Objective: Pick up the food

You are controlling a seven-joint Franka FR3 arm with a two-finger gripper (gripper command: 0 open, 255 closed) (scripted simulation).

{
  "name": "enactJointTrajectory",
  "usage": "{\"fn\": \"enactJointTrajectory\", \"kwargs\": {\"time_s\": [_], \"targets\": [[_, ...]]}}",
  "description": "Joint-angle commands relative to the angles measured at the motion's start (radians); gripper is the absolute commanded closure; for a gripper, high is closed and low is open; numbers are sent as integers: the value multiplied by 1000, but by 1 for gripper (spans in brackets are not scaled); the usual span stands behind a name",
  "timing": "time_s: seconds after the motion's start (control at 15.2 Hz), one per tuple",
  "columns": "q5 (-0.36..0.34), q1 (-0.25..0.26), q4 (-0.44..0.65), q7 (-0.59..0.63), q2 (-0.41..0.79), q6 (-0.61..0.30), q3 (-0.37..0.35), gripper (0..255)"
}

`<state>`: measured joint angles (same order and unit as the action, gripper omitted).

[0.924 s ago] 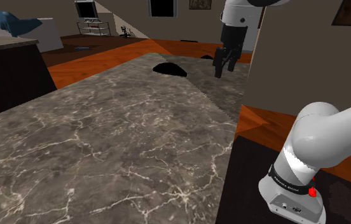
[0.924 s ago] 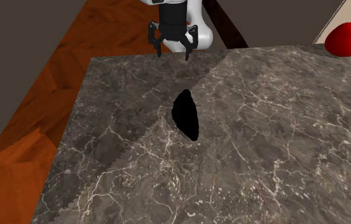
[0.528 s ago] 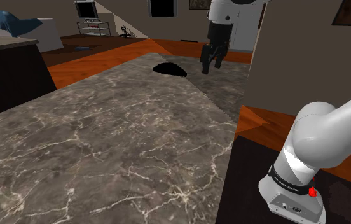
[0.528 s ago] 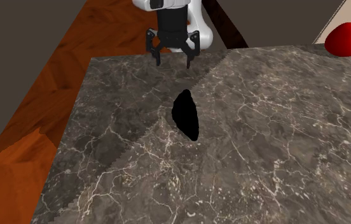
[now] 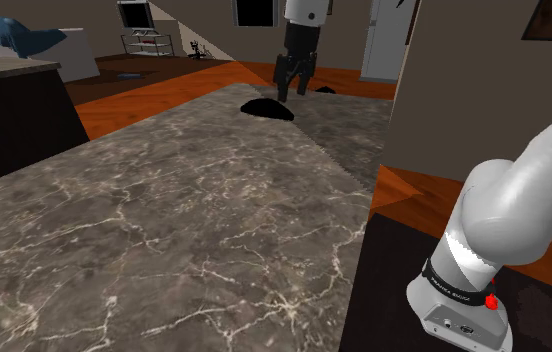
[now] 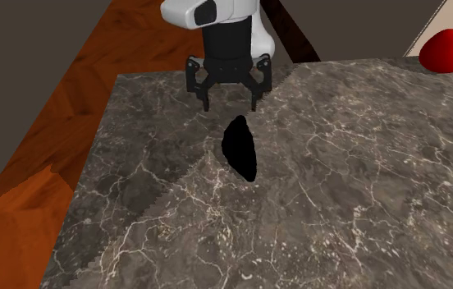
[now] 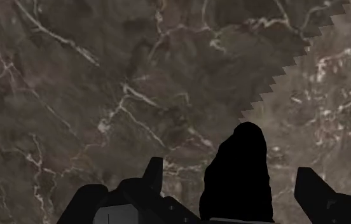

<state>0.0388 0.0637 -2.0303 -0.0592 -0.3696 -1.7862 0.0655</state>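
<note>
Hovers with jaws apart at upper centre of the second exterior view, just up-frame of the black food lying lengthwise toward them on the bench.

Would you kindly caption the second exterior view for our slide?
Gripper, jaws open, hovers close to the black object on the veined stone counter.
</note>
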Motion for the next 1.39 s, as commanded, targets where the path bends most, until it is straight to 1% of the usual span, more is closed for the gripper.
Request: {"fn": "enactJointTrajectory", "kwargs": {"time_s": [0.0, 0.2, 0.26, 0.73, 0.86, 0.92, 1.32], "targets": [[15, 11, 63, -21, 62, -10, 1, 0], [38, 25, 183, -51, 167, -9, 2, 0], [39, 25, 185, -51, 169, -9, 1, 0], [40, 25, 72, -59, 158, -111, 1, 0], [40, 25, 72, -59, 158, -111, 1, 0], [40, 26, 70, -58, 158, -113, 0, 255], [40, 26, 70, -57, 158, -113, 0, 255]]}}
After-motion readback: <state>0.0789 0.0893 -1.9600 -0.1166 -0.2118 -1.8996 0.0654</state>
